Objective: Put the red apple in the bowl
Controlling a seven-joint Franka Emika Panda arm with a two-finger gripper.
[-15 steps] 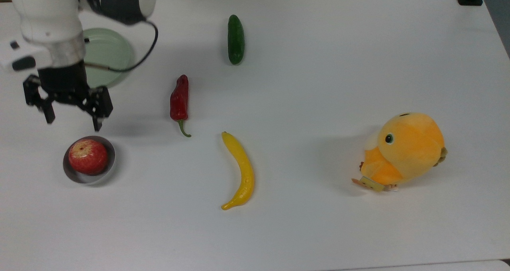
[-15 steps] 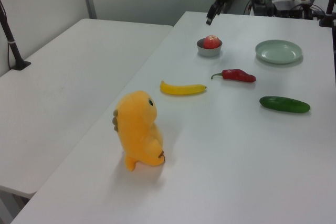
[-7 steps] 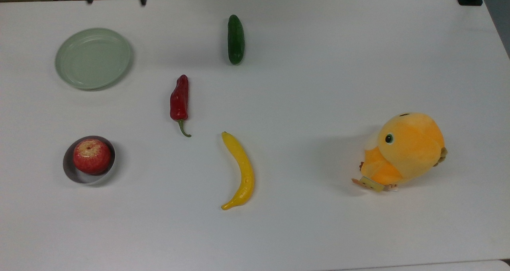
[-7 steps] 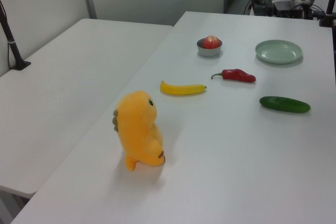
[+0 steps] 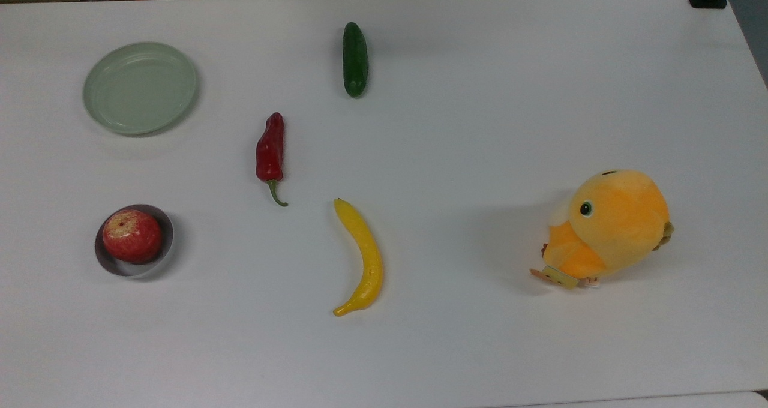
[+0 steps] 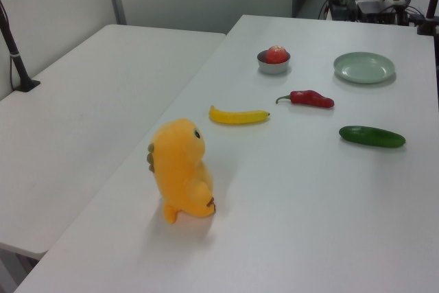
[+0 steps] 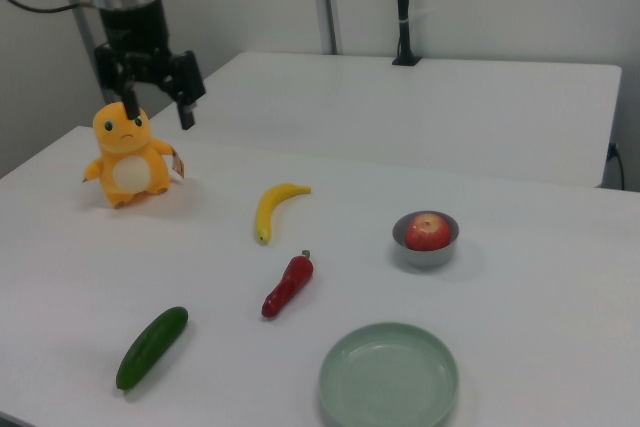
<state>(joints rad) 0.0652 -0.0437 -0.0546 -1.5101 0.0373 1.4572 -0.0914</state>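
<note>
The red apple [image 5: 132, 235] sits inside the small grey bowl [image 5: 168, 245] near the top view's left edge. The apple [image 6: 277, 53] and bowl [image 6: 273, 68] stand at the far end of the table in the left view. In the right view the apple [image 7: 427, 231] rests in the bowl [image 7: 425, 256] at the right of centre. My gripper [image 7: 158, 107] hangs open and empty high at the right view's upper left, far from the bowl, beyond the top view's upper edge and well away from the orange plush.
A pale-green plate [image 5: 140, 88], a red chili [image 5: 270, 150], a green cucumber [image 5: 355, 59] and a yellow banana [image 5: 363, 258] lie spread over the white table. An orange plush toy [image 5: 609, 225] stands at the top view's right.
The arm rose from beside the bowl, went off over the top view's upper edge and left that frame. The plate is uncovered. The apple rocked slightly in the bowl.
</note>
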